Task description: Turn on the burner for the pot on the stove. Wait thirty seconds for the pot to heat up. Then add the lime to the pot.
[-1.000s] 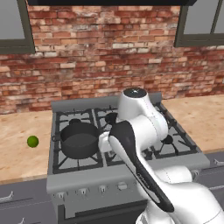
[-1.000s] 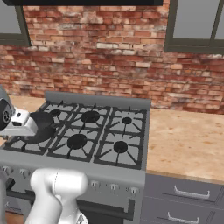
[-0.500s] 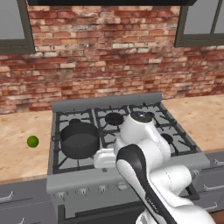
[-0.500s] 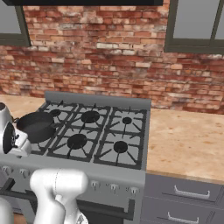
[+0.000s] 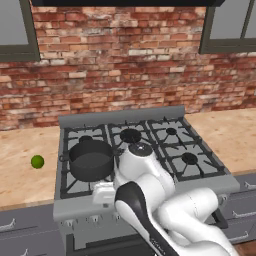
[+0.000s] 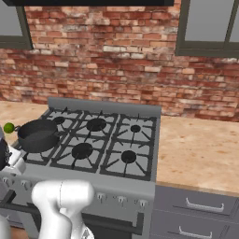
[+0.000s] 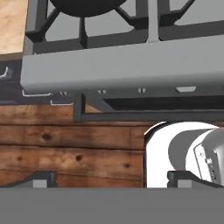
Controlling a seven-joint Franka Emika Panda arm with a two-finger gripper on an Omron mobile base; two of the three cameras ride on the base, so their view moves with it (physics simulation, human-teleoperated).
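1. Right ahead of the tool (image 7: 112,183) is the front face of the stove (image 7: 127,61), with the row of small knobs (image 7: 142,90) along its lower edge. The tool's jaws are spread wide and it's gripping nothing, so I'd say the step in hand is getting to the burner knob.
2. The pot (image 5: 91,159) sits on the stove's front-left grate, beyond the tool and a bit off to one side of it. So pick the knob that matches that burner, not just the nearest one. The knobs are too small for me to tell which is which.
3. Line the tool up square to that knob so one fingertip lands on each side, then close and twist.
4. The lime (image 5: 37,161) is on the desk (image 5: 25,170) just left of the stove, well apart from the tool. Leave it alone for now, it goes in after the pot heats.
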